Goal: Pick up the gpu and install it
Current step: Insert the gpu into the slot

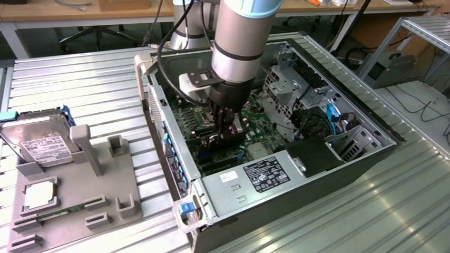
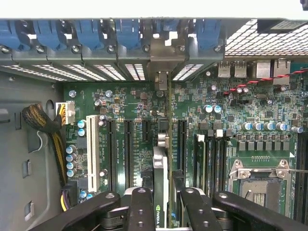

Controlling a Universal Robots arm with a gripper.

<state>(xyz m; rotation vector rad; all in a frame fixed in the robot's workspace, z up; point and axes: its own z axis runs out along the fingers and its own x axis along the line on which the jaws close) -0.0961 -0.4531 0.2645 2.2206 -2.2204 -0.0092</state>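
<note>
The gripper is closed on the gpu, which stands on edge between the two black fingers, down inside the open computer case. The card's long axis runs straight away from the gripper toward the row of blue slot clips and vented metal covers at the case's rear wall, and its silver metal bracket sits at that far end, against the wall. The card is upright, its lower edge down at the green motherboard, in line with one of the dark expansion slots; whether it is fully seated cannot be told.

Just to one side of the gripper lie more dark slots and a white slot, with a braided cable bundle and white plug farther out. To the other side are upright memory sticks and the empty CPU socket.

The card looks thin and dark, with a pale top edge and a small green logo near the fingers.

In the exterior view, well apart from the gripper on the metal table, a grey holder carries a silver hard drive and a small square CPU chip
</note>
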